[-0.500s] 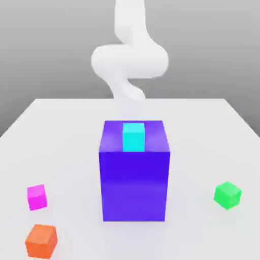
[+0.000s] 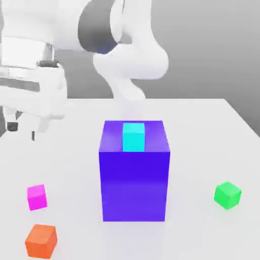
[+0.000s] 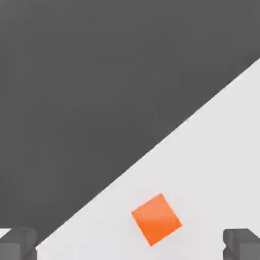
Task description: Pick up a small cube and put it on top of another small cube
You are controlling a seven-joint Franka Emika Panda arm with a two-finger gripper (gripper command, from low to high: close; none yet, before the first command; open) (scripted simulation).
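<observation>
While the gripper (image 2: pixel 23 129) hangs high over the white table (image 2: pixel 203 127) at the exterior view's left, its two dark fingertips (image 3: pixel 19 244) stand wide apart with nothing between them. Well below the gripper, and slightly toward the exterior view's right of it, the small magenta cube (image 2: pixel 36 197) rests on the table, untouched. Further below, nearer the table's front edge, sits the orange cube (image 2: pixel 41 240); from the hand view this orange cube (image 3: pixel 156 219) lies on the white surface between the two fingertips, clear of both. Off to the gripper's side, toward the exterior view's right, stands the big blue-violet block (image 2: pixel 134 185), with a cyan cube (image 2: pixel 134 136) resting on its top face. Well beyond that block, far from the gripper across the table, the small green cube (image 2: pixel 227 195) sits alone. The magenta and green cubes lie well apart, with the big block between them.
</observation>
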